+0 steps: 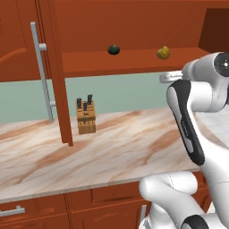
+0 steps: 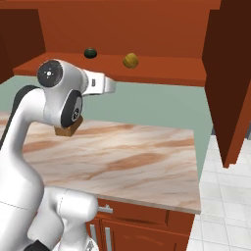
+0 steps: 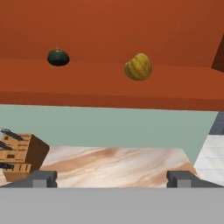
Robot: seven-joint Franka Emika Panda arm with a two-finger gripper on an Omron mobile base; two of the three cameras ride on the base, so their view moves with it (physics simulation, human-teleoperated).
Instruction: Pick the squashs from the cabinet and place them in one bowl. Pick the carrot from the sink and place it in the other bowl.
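Cabinet [image 1: 134, 27] open across the top of the frame, door [image 1: 56, 67] swung out at left with a grey bar handle [image 1: 42, 71]. Marble counter [image 1: 112, 152] below. Knife block [image 1: 86, 117] mid-left, no readable writing anywhere. On the shelf, dark green squash [image 3: 58, 57] upper left, yellow-orange squash [image 3: 138, 67] to its right, well apart. Gripper [image 3: 112, 179] at bottom of hand view, jaws spread wide, holding nothing.
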